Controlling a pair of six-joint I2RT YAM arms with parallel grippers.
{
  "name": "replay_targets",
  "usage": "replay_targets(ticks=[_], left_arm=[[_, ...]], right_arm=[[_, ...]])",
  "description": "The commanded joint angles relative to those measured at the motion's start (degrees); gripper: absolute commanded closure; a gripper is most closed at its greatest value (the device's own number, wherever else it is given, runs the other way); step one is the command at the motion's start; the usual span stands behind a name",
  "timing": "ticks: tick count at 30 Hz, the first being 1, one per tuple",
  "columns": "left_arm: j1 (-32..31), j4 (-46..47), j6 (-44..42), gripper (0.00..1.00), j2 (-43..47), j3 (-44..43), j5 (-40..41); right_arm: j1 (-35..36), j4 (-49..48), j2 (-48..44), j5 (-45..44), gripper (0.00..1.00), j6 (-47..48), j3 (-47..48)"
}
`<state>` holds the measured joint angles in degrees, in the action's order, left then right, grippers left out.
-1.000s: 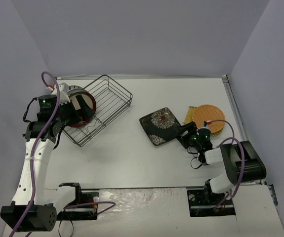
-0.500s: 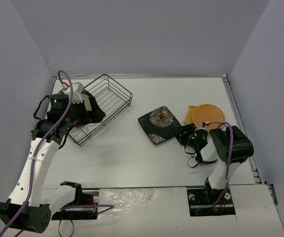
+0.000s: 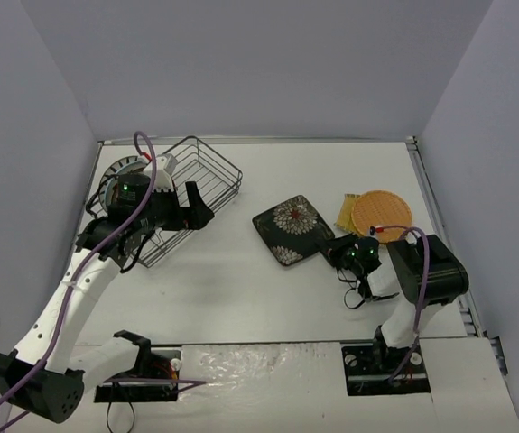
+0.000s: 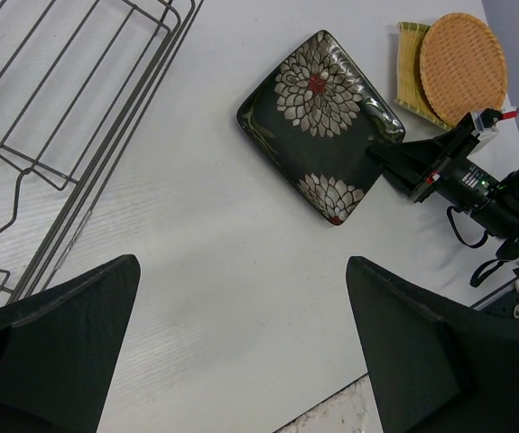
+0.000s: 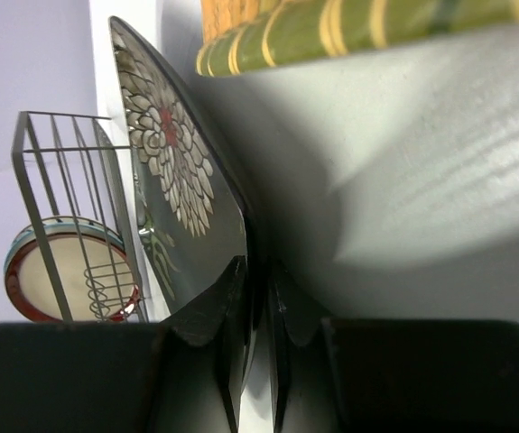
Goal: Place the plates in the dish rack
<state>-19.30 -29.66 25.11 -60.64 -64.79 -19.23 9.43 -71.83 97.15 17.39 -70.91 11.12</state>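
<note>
Right gripper [image 5: 257,275] tight on square plate [image 4: 322,122] edge; left gripper [image 4: 241,311] splayed over table [image 3: 241,289].

Dish rack [image 3: 207,173]: dark wire basket, skewed, at 10 o'clock on bench [image 3: 241,289]. Red-brown-rimmed pale plate [image 5: 69,271] stood upright among its wires. Striped-rim plate [image 3: 117,170] sat at its 9 o'clock end, mostly hidden. Mid-bench lay the dark square plate [image 3: 291,230], flower motifs, 4 o'clock corner pinched by right end effector [image 3: 336,246]. Orange-tan round plate [image 3: 382,213] lay at its 2 o'clock.
</note>
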Motion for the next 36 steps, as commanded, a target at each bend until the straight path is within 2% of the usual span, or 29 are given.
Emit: replay_targets(ticks=[1,5,9,25,36], left_arm=[[-1.2,5.4,1.3,0.03,-0.3,-1.4,1.2],[-2.1,6.2,1.7,0.03,-1.5,-1.4,1.1],[-3.6,8.1,2.6,0.03,-2.9,-0.8,0.5],[-5.8,13.1,8.0,0.03,-10.5,-2.3,-0.3],[-5.7,3.9,0.6,0.03,-17.7,-14.4,-5.6]], right_arm=[[0.3,10.7,-10.5,1.0,1.0,2.7,1.8],[0.3,20.4,-19.4,1.5,1.0,5.2,5.7],[-0.3,25.4,-23.7,4.2,1.0,5.4,8.5],[-1.7,24.1,-29.8,16.7,1.0,0.8,14.4],[-1.9,20.0,-28.8,30.9,1.0,1.5,20.8]])
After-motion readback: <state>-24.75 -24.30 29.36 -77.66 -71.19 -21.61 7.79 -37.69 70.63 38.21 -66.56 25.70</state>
